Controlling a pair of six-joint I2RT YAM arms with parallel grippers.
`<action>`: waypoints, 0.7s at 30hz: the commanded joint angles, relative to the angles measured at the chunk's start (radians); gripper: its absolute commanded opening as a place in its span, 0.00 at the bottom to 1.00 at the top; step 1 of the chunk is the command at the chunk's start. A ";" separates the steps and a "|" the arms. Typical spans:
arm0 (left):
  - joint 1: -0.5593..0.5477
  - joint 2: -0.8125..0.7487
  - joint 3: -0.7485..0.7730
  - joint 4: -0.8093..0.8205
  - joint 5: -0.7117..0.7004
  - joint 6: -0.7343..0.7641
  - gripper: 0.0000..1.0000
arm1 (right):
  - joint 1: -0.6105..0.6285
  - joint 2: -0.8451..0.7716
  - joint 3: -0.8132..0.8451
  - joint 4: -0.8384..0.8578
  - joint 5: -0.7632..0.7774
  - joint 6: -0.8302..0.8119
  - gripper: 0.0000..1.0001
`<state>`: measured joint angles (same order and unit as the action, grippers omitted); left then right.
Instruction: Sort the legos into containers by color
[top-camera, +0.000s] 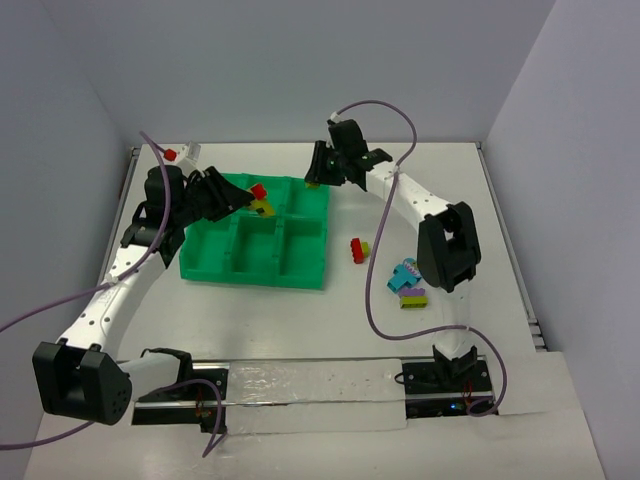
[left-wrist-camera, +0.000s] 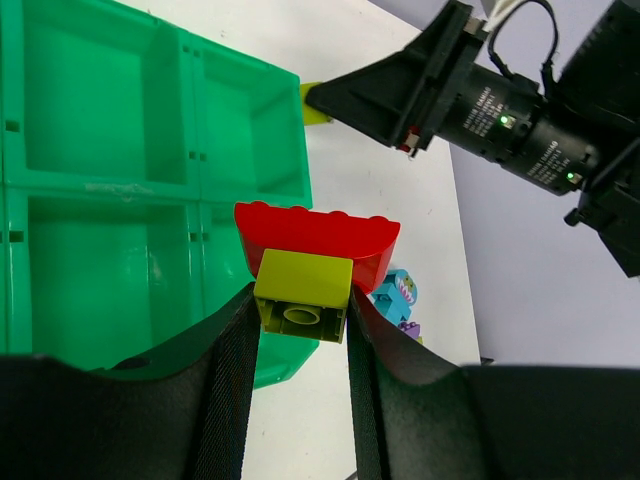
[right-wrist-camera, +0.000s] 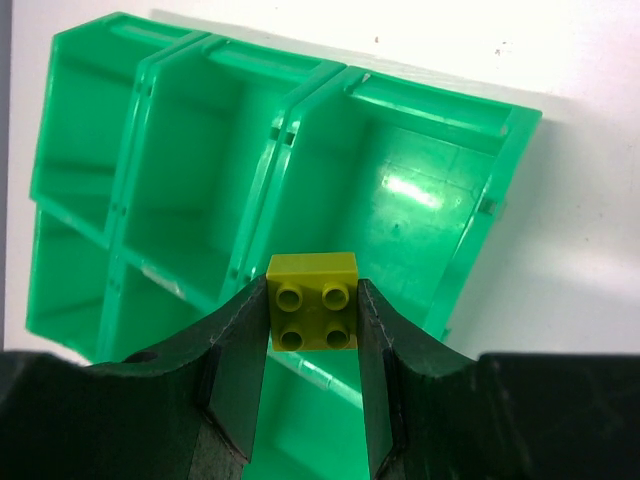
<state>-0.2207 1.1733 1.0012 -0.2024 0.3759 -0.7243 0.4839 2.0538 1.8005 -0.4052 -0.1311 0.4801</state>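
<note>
The green tray of containers lies left of centre. Over its back row my left gripper is shut on a yellow-green lego that has a red arched lego stuck to its far side. Above the tray's back right corner my right gripper is shut on a square yellow-green lego, studs toward the camera, with the tray below it. Every compartment that shows is bare inside. A red-and-yellow lego and a cyan, purple and yellow-green heap lie on the table right of the tray.
A small red and white part sits on my left arm's wrist. Purple cables loop over the table beside both arms. Grey walls close in the table on the left, back and right.
</note>
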 joint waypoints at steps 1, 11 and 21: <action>0.004 -0.023 0.014 0.015 0.027 0.014 0.00 | 0.013 0.026 0.081 -0.021 0.036 -0.014 0.31; 0.004 -0.008 0.019 0.014 0.045 0.025 0.00 | 0.042 0.027 0.121 -0.056 0.036 -0.052 0.68; 0.008 0.001 0.039 0.064 0.153 0.087 0.00 | 0.031 -0.437 -0.355 0.186 -0.187 -0.085 0.65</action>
<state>-0.2203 1.1770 1.0012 -0.2018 0.4277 -0.6760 0.5236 1.8513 1.5932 -0.4010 -0.1733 0.4288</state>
